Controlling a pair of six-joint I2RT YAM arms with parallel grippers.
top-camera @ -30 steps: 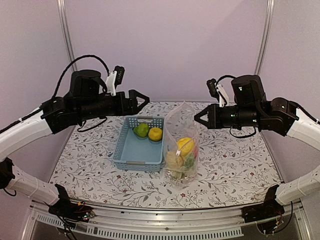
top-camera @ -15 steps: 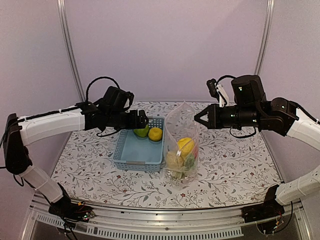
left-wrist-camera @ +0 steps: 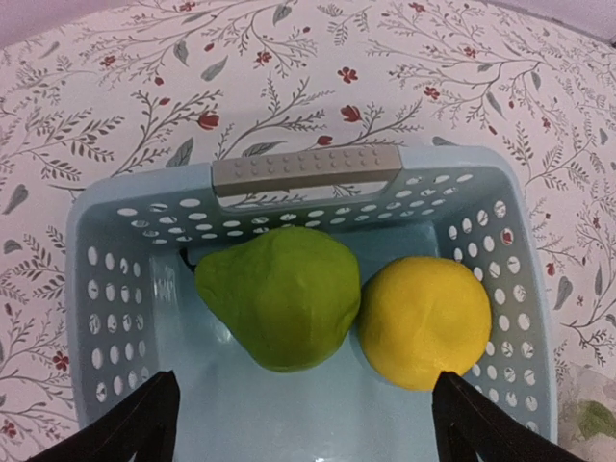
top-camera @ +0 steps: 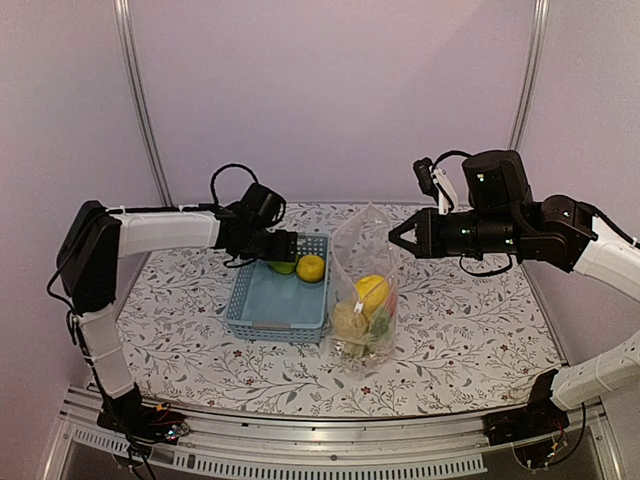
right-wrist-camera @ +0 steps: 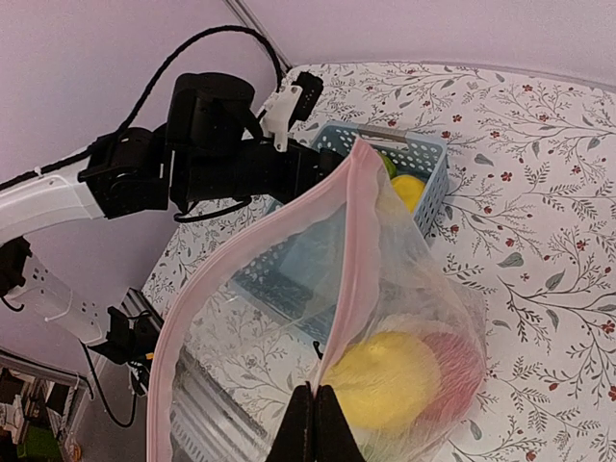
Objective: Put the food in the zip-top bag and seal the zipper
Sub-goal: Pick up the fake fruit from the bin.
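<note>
The zip-top bag (top-camera: 362, 290) stands upright to the right of the light-blue basket (top-camera: 262, 305), its mouth open. My right gripper (top-camera: 400, 238) is shut on the bag's upper edge, on the pinkish zipper strip (right-wrist-camera: 352, 241), and holds it up. In the bag lie a yellow lemon (right-wrist-camera: 385, 380), a red piece (right-wrist-camera: 460, 371) and pale pieces (top-camera: 348, 322). My left gripper (top-camera: 283, 245) is open over the basket's far end. Below and ahead of its fingers (left-wrist-camera: 144, 423) lie a green piece (left-wrist-camera: 279, 296) and a yellow lemon (left-wrist-camera: 426, 320), untouched.
The basket has a grey handle (left-wrist-camera: 306, 169) at its far rim and perforated walls (left-wrist-camera: 115, 308). The floral tablecloth (top-camera: 470, 320) covers the table. Metal posts (top-camera: 140, 110) stand at the back corners.
My left arm has swung in and down from the left, and its open gripper now hangs over the green piece in the basket. My right gripper and the bag have not moved.
</note>
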